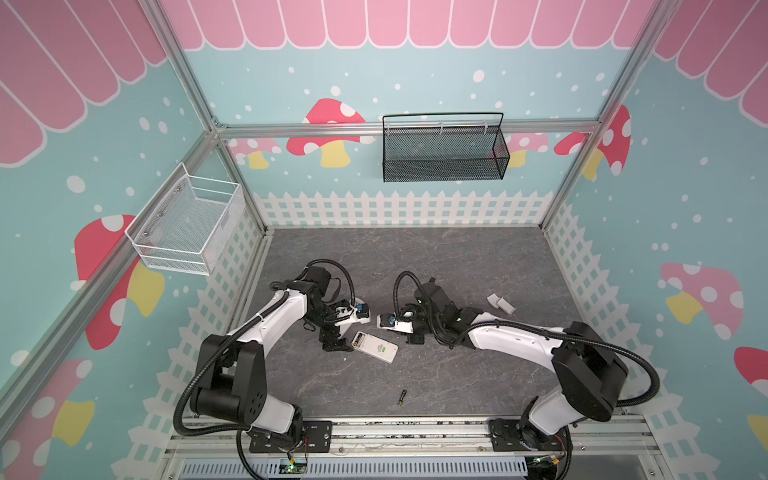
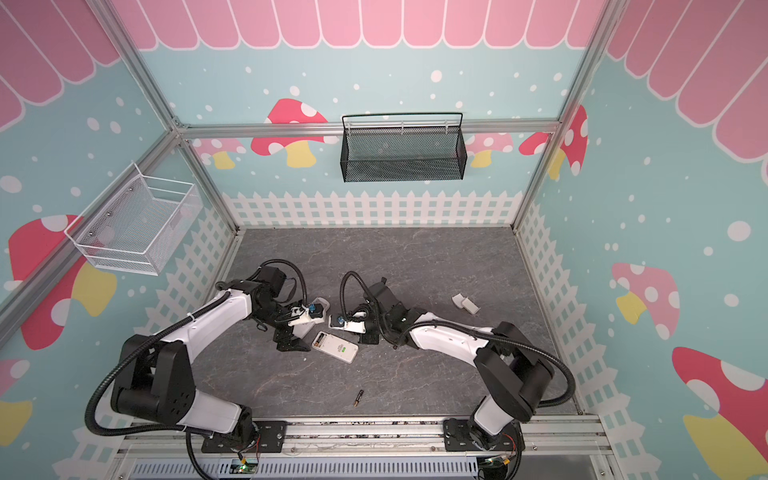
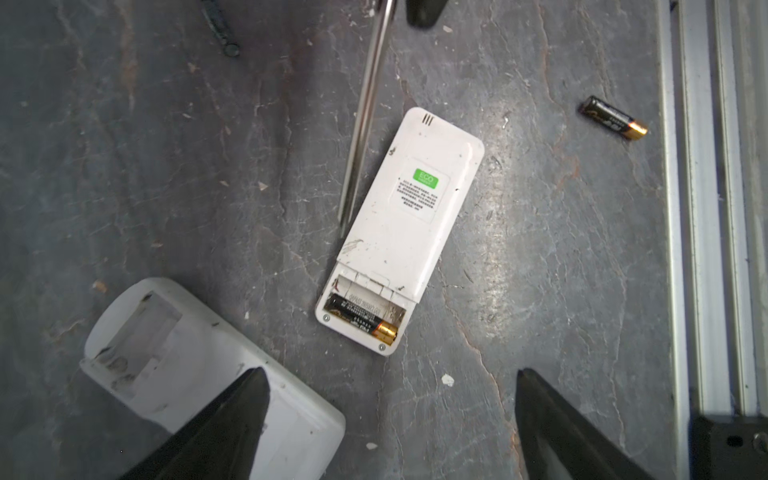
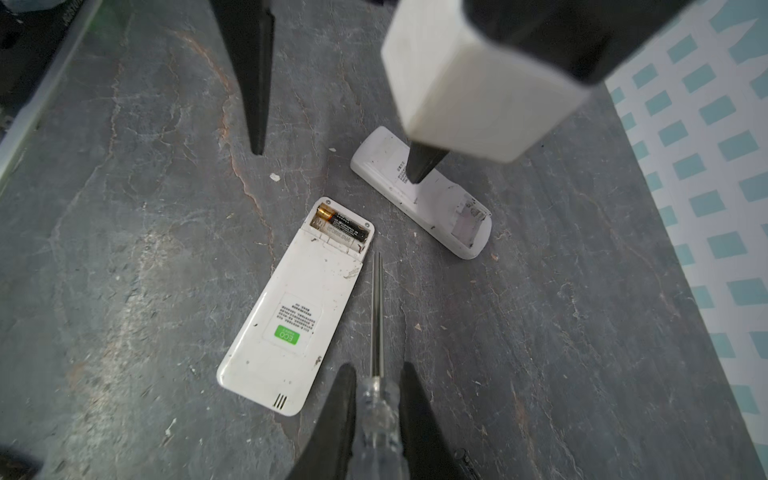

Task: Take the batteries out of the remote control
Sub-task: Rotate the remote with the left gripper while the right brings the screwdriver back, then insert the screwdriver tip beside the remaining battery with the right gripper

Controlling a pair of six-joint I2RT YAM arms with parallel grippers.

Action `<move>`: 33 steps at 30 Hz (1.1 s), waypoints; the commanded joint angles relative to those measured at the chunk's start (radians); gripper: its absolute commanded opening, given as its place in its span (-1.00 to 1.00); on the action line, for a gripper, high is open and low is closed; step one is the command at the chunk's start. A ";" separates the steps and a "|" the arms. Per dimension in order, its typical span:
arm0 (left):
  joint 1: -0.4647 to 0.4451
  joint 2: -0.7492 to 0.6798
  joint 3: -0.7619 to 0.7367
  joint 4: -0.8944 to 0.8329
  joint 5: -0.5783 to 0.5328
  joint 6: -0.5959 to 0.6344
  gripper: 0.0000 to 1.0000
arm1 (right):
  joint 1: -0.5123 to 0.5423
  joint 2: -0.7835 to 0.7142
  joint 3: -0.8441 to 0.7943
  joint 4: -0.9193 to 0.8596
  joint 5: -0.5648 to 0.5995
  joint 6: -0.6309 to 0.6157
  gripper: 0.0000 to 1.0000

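So far done: one loose battery (image 1: 402,397), black with a gold end, lies on the tabletop (image 1: 436,266) at 5 o'clock from the remote control (image 1: 374,347) in both top views, well apart from it.
Left to do: a seated battery (image 3: 360,318) fills one slot of the open bay and the slot beside it is empty. By judgement, this remote is about half unloaded.
Remote control: face down with its sticker up; the open bay is at its 10 o'clock end in a top view.
Right end effector (image 4: 377,370): closed narrow on the clear handle of a screwdriver (image 4: 377,311). The shaft runs alongside the remote, with its tip just beside the bay corner, not inside it.
Left end effector (image 3: 390,374): fingers spread wide and holding nothing, at 9 o'clock from the remote in a top view.
Second remote (image 4: 424,195): white, its bay open and empty, lying near the first. One left finger stands over it; whether they touch cannot be told.
In the way: by judgement, the shaft and the second remote crowd the bay end, so wide fingers have little room to approach.
Surroundings: two pale pieces (image 1: 500,303), perhaps covers, lie at 2 o'clock. A black mesh basket (image 1: 444,153) and a white wire basket (image 1: 187,220) hang on the walls.
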 commanded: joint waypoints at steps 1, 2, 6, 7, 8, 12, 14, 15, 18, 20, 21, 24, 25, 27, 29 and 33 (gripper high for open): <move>-0.011 0.074 0.062 -0.036 0.009 0.175 0.78 | -0.001 -0.028 -0.058 -0.024 -0.038 -0.077 -1.00; -0.016 0.096 0.075 -0.042 -0.002 0.196 0.76 | 0.000 -0.038 -0.069 -0.035 -0.042 -0.079 -1.00; -0.026 0.164 0.099 -0.044 -0.021 0.258 0.74 | 0.000 -0.105 -0.141 -0.005 -0.055 -0.080 -1.00; -0.033 0.181 0.106 -0.044 -0.032 0.266 0.73 | 0.000 -0.118 -0.152 -0.003 -0.049 -0.078 -1.00; -0.039 0.195 0.111 -0.043 -0.043 0.274 0.71 | 0.000 -0.130 -0.158 -0.005 -0.040 -0.071 -1.00; -0.060 0.244 0.122 -0.042 -0.087 0.299 0.64 | 0.000 -0.168 -0.188 -0.007 -0.033 -0.068 -1.00; -0.069 0.269 0.126 -0.043 -0.112 0.302 0.59 | 0.000 -0.169 -0.201 -0.008 -0.023 -0.067 -1.00; -0.076 0.279 0.129 -0.041 -0.129 0.295 0.55 | 0.000 -0.169 -0.201 -0.011 -0.022 -0.064 -1.00; -0.086 0.308 0.151 -0.035 -0.159 0.260 0.33 | 0.000 -0.169 -0.206 0.004 -0.044 -0.055 -1.00; -0.087 0.318 0.149 -0.012 -0.182 0.247 0.29 | 0.000 -0.163 -0.218 0.039 -0.050 -0.062 -1.00; -0.087 0.317 0.150 -0.011 -0.182 0.244 0.29 | 0.000 -0.155 -0.217 0.049 -0.050 -0.064 -1.00; -0.094 0.288 0.111 0.003 -0.184 0.242 0.29 | 0.006 -0.115 -0.193 0.080 -0.056 -0.056 -1.00; -0.094 0.275 0.097 0.007 -0.177 0.246 0.28 | 0.011 -0.101 -0.189 0.107 -0.056 -0.051 -1.00; -0.094 0.255 0.071 0.024 -0.170 0.245 0.23 | 0.019 -0.069 -0.182 0.162 -0.059 -0.056 -1.00; -0.094 0.232 0.043 0.051 -0.169 0.240 0.22 | 0.026 -0.027 -0.157 0.195 -0.060 -0.054 -1.00; -0.098 0.205 0.011 0.096 -0.155 0.228 0.23 | 0.046 0.040 -0.140 0.290 -0.047 -0.059 -1.00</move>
